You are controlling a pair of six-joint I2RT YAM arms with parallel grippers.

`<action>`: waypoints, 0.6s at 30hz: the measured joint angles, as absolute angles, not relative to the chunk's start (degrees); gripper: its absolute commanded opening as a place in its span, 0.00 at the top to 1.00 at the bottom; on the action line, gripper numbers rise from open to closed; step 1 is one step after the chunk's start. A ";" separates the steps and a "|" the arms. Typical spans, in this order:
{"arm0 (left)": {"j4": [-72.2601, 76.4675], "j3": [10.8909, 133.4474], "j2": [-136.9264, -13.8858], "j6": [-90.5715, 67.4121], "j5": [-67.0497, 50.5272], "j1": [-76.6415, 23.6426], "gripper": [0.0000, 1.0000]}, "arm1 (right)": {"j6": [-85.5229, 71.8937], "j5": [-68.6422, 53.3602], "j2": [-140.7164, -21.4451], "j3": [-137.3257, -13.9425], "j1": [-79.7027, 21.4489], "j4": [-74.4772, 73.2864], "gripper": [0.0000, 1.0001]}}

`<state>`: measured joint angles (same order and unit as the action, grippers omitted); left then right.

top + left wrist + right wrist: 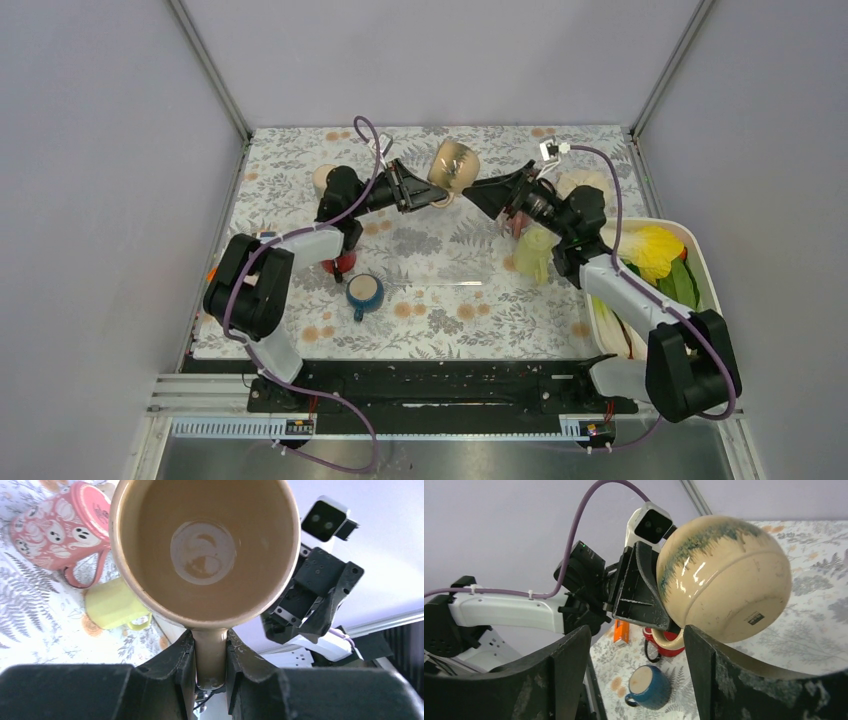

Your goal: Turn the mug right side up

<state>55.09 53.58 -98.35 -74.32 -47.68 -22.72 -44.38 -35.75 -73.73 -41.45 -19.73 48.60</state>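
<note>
The mug (pixel 455 165) is tan with a green-streaked glaze and hangs in the air above the back of the table, tipped on its side. My left gripper (pixel 430 193) is shut on its handle. In the left wrist view the mug (pixel 205 545) shows its empty mouth, and the handle sits pinched in the left gripper (pixel 210 655). My right gripper (pixel 478 192) is just right of the mug. In the right wrist view the mug (pixel 724 575) turns its base toward the right gripper (pixel 636 635), which stands open with nothing between its fingers.
On the floral mat below stand a blue mug (pixel 364 292) and a red mug (pixel 342 262). A pink ghost mug (pixel 60 527) and a yellow mug (pixel 112 605) stand near the right arm. A white basket (pixel 700 250) with vegetables sits at the right edge.
</note>
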 measured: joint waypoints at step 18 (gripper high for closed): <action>8.45 66.52 -93.84 -33.89 -37.41 -17.56 1.00 | -6.44 -36.51 -48.62 -44.88 -11.49 3.88 0.15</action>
<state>8.45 66.52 -93.84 -33.89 -37.41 -17.56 -6.44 -36.51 -48.62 -44.88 -11.49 3.88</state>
